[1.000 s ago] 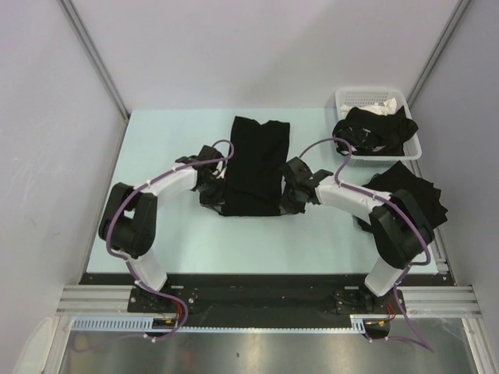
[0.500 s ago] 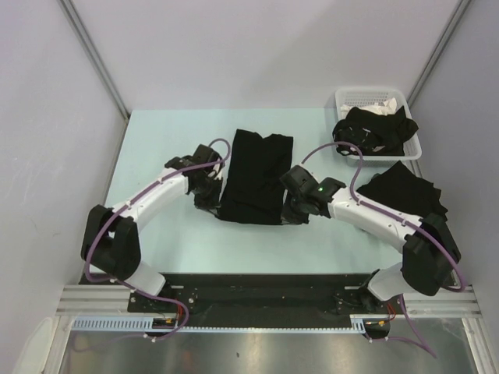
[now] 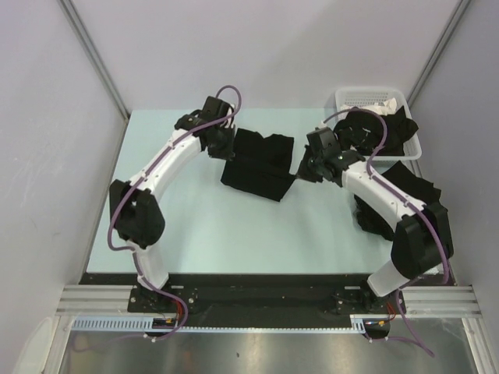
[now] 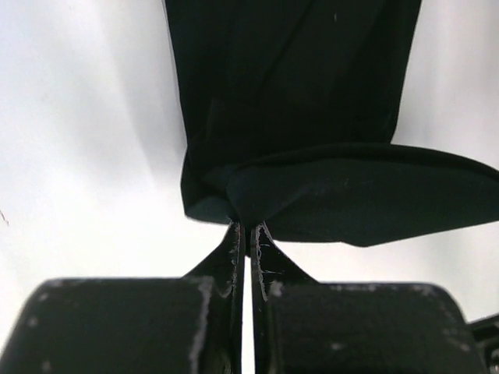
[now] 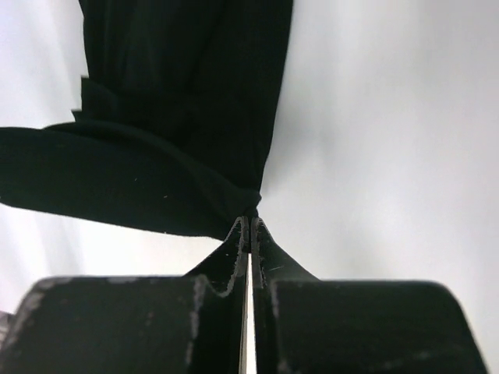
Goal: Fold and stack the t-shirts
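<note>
Left gripper (image 4: 248, 228) pinched tight on the shirt (image 3: 257, 165), right gripper (image 5: 249, 220) pinched on its other corner; the cloth lies doubled over at the table's (image 3: 195, 226) back centre. Bare table in front and to the left. Tight on the right: basket (image 3: 366, 96) with a dark heap (image 3: 383, 131), and a pile (image 3: 407, 189) half behind the right arm (image 3: 382, 195). From above, the left wrist hides its held corner.

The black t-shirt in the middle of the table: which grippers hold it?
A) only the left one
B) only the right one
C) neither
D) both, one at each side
D: both wrist views show the left gripper and the right gripper each shut on an edge of the t-shirt.
</note>
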Action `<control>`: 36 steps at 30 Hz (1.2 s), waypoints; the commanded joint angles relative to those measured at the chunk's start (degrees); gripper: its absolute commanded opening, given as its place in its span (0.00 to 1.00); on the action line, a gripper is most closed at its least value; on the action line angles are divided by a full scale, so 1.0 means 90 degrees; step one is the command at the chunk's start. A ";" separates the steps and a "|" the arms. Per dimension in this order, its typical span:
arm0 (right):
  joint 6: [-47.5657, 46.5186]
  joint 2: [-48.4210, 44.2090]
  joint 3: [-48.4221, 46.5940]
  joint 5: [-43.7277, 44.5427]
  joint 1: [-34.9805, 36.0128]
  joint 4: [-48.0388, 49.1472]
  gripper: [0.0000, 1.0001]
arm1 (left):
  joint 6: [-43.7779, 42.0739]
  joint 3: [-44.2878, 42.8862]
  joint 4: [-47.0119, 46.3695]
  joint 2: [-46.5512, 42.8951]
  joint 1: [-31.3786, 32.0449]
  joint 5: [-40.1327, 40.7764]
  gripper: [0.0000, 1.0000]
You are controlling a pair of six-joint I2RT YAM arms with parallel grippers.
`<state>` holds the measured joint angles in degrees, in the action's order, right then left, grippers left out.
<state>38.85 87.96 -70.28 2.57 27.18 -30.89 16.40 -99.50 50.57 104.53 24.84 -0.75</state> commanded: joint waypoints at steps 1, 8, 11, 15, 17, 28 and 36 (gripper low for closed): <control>-0.0712 0.0499 -0.0813 0.0115 -0.0266 0.0337 0.00 | -0.0192 -0.0808 -0.0111 0.0494 -0.0123 0.0269 0.00; -0.1201 0.1699 -0.1751 0.0047 -0.0520 0.0747 0.00 | -0.0348 -0.1366 -0.0480 0.1129 -0.0143 0.0465 0.00; -0.1357 0.2070 -0.2073 0.0037 -0.0607 0.0874 0.00 | -0.0338 -0.1609 -0.0599 0.1422 -0.0162 0.0484 0.00; -0.1455 0.2433 -0.2425 -0.0031 -0.0773 0.0903 0.00 | -0.0348 -0.2156 -0.0531 0.1919 -0.0182 0.0533 0.00; -0.1533 0.2521 -0.2591 -0.0031 -0.0842 0.0913 0.00 | -0.0358 -0.2439 -0.0560 0.2037 -0.0192 0.0562 0.00; -0.1875 0.3506 -0.3820 -0.0139 -0.1096 0.0699 0.00 | -0.0299 -0.3104 -0.0940 0.2624 -0.0416 0.0523 0.00; -0.1963 0.4396 -0.5022 -0.0217 -0.1125 0.0328 0.00 | -0.0075 -0.3143 -0.1439 0.3004 -0.0485 0.0309 0.00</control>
<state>22.55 124.90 -110.17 0.27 17.76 -26.26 14.61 -125.05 41.69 129.86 21.08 2.83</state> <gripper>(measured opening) 0.010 0.011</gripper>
